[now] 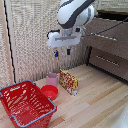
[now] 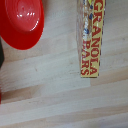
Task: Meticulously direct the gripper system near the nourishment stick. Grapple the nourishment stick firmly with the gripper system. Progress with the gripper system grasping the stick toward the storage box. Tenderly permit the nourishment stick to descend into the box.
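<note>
Hovering high over the wooden bench [image 1: 95,100], the white claw [image 1: 62,52] hangs w/ its two blue-tipped fingers [image 1: 68,51] spread apart and nothing between them, well above the things below. Almost directly beneath it stands the granola-bar packet [image 1: 68,81], yellow-orange w/ red print, upright on an edge near bench centre in the exterior view. At the packet's 9 o'clock sits a pink cup [image 1: 52,78], just beside it; at the packet's 8 o'clock, a small red bowl [image 1: 49,91], near but whether touching can't be told. A big red basket [image 1: 26,102] w/ slotted sides and a light blue-grey rim occupies the exterior view's lower left, at abt 8 o'clock from the packet, the bowl lying between them close to the basket's rim. Wrist view looks straight down: packet [image 2: 91,37] shows red lettering "GRANOLA BARS", w/ the red bowl [image 2: 21,22] apart from it across bare planks. Behind the arm, a dark wooden drawer unit [image 1: 107,45] at 2 o'clock and a pale woven panel [image 1: 30,35] at 10 o'clock.
</note>
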### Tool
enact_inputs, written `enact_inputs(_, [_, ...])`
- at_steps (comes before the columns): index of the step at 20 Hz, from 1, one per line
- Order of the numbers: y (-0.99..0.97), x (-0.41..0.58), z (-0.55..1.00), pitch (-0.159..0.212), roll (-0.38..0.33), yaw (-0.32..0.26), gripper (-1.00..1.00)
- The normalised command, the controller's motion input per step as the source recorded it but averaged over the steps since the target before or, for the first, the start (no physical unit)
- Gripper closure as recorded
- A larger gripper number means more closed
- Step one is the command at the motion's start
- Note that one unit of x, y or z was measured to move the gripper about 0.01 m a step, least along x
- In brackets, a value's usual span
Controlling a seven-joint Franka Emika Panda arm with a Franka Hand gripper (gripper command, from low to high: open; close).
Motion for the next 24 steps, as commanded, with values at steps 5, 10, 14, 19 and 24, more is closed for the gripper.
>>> enact_inputs(5, [-0.56,-0.234,-0.31,-0.002,0.059,-0.081,-1.00])
enact_inputs(10, [-0.50,-0.261,-0.31,0.000,0.056,-0.081,-1.00])
enact_inputs(14, [-0.24,-0.177,-0.34,0.000,0.007,-0.044,-1.00])
enact_inputs(19, [0.00,0.025,-0.35,0.000,-0.017,0.000,-1.00])
enact_inputs(24, [0.01,0.213,-0.31,0.000,-0.026,0.013,-1.00])
